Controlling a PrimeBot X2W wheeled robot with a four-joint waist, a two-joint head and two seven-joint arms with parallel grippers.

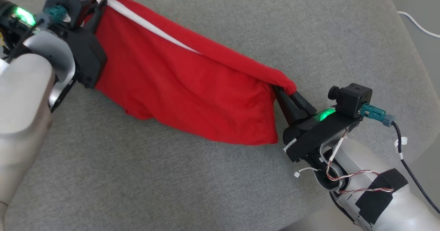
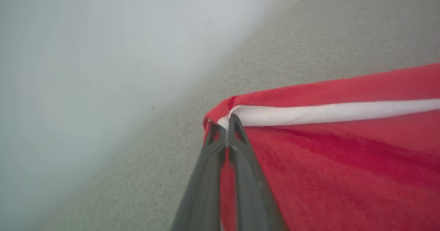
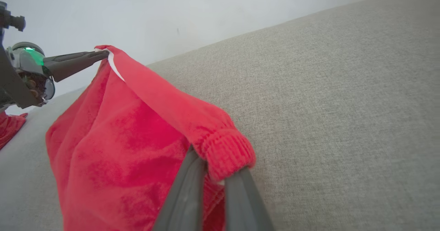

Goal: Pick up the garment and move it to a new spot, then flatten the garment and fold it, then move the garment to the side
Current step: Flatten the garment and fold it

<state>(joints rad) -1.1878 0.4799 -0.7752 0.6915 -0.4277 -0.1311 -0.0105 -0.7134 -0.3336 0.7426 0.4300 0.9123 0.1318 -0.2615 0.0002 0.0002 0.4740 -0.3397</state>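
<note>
Red fleecy garment (image 1: pixel 185 97) with a white stripe and a ribbed cuff, pulled taut over the grey woven cushion (image 1: pixel 192 189), running 10 to 4 o'clock in the head view. Left gripper (image 2: pixel 227 131) is pinched tight on the striped corner, and the right gripper (image 1: pixel 285 95) is clamped on the cuff. There's plenty of bare cushion at 6 and 1, and its rounded edge is at 3.

Red fleece garment (image 1: pixel 185 97), white stripe along the top fold, ribbed cuff at one end. It's strung by its top edge between the left end effector (image 1: pixel 99 3) and right end effector (image 1: pixel 284 92). Stripe corner pinched in the left, cuff in the right, the rest sagging below as a loose sheet.
</note>
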